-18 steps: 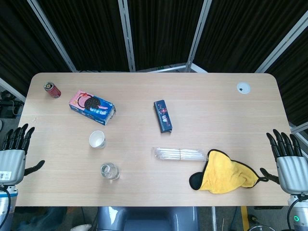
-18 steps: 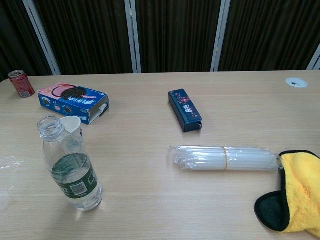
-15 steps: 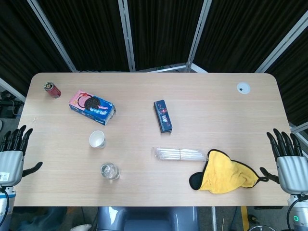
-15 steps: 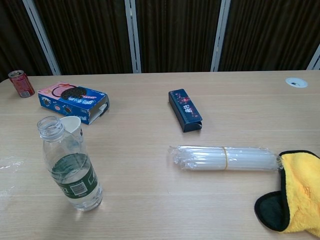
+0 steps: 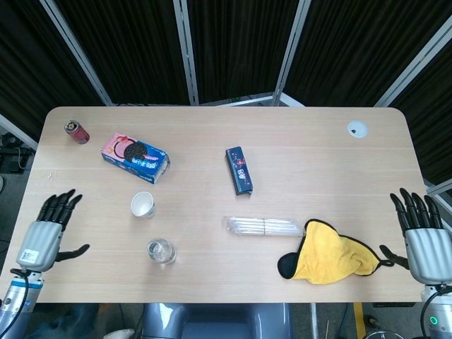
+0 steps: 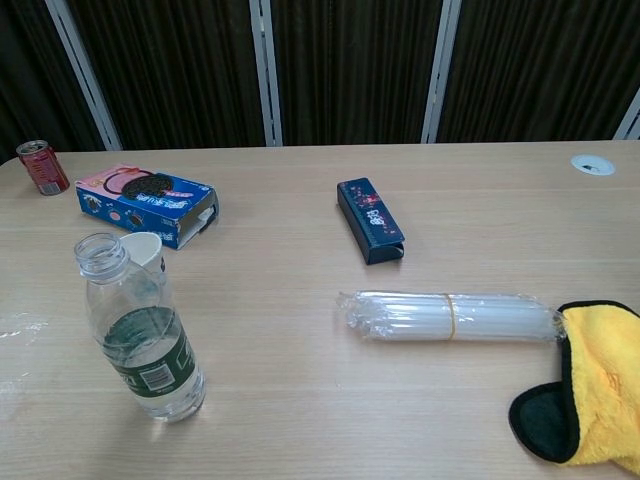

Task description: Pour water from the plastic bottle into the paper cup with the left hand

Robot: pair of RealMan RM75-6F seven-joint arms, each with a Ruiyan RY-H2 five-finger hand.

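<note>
A clear plastic bottle [image 5: 161, 251] [image 6: 140, 335] stands upright and uncapped near the table's front edge, partly filled with water. Just behind it stands a white paper cup [image 5: 143, 205] [image 6: 145, 250], upright and apart from the bottle. My left hand [image 5: 46, 234] hovers over the table's left front corner, fingers spread, holding nothing, well left of the bottle. My right hand [image 5: 421, 236] stays off the table's right edge, fingers spread and empty. Neither hand shows in the chest view.
A blue cookie box [image 5: 134, 157] and a red can [image 5: 76, 132] lie at the back left. A dark blue box [image 5: 239, 170] sits mid-table, a wrapped bundle of straws [image 5: 263, 227] and a yellow cloth [image 5: 332, 253] to the right front.
My left hand has moved rightward from off the table's left edge to over its front left corner, nearer the bottle. The right hand and the objects have stayed put.
</note>
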